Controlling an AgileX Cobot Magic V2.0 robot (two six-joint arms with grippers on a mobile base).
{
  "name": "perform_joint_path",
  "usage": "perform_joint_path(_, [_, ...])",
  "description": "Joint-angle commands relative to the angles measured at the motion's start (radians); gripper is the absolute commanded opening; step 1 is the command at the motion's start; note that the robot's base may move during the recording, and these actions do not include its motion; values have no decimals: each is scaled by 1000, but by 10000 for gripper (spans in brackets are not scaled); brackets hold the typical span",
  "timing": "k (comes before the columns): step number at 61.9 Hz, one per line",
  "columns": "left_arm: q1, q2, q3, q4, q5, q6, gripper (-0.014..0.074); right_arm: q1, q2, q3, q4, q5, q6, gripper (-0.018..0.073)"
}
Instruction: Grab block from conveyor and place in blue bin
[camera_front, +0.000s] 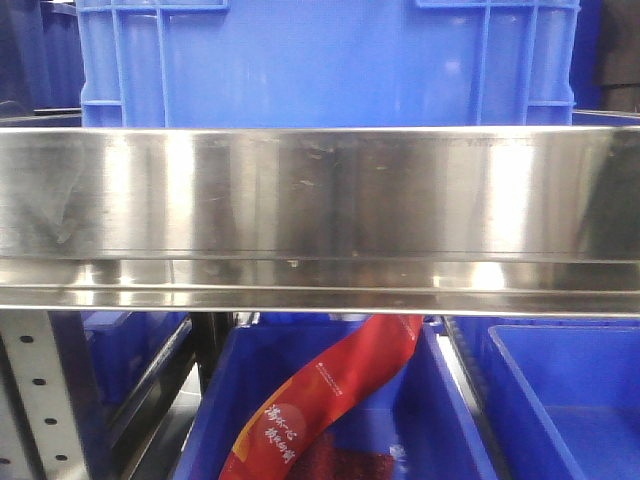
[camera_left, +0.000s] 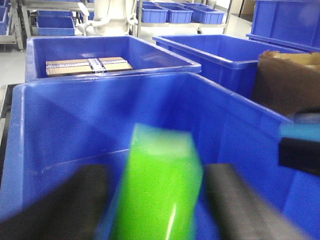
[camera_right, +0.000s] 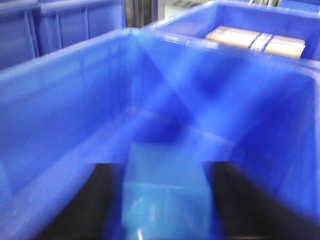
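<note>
The left claw grips a bright green rectangular block over the large blue plastic bin; the right claw clamps a pale blue rectangular block over a bin too. Both wrist views are blurred, so a release made mid-swing could, I judge, bounce a block off a wall. The near rims sit close; the bin's middle offers open room.
</note>
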Motion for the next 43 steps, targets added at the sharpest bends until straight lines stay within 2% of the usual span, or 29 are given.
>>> perform_joint_path(1, [-8, -5, -9, 6, -17, 4, 445, -1, -5, -10, -11, -34, -3, 424])
perform_joint_path(5, [-5, -7, -9, 6, -17, 4, 432, -8, -8, -10, -11, -36, -3, 388])
perform_joint_path(10, [1, -24, -9, 6, -12, 4, 365, -26, -32, -10, -11, -13, -3, 277])
perform_joint_path(11, [4, -29, -9, 6, -12, 4, 342, -30, -42, -10, -11, -5, -3, 232])
perform_joint_path(19, [20, -82, -9, 10, -41, 4, 54, -64, -114, -10, -11, 28, -3, -90])
perform_joint_path(22, [33, -95, -9, 10, -56, 4, -53, -81, -139, -10, -11, 26, -3, -167])
perform_joint_path(24, [45, -105, -9, 10, -54, 4, -111, -95, -154, -10, -11, 26, -3, -161])
perform_joint_path(35, [121, -191, 4, -13, 28, 6, -111, -175, -237, -5, -7, 84, -3, -160])
perform_joint_path(43, [155, -301, 111, -13, 32, 6, -111, -211, -326, 89, -7, 55, -3, -160])
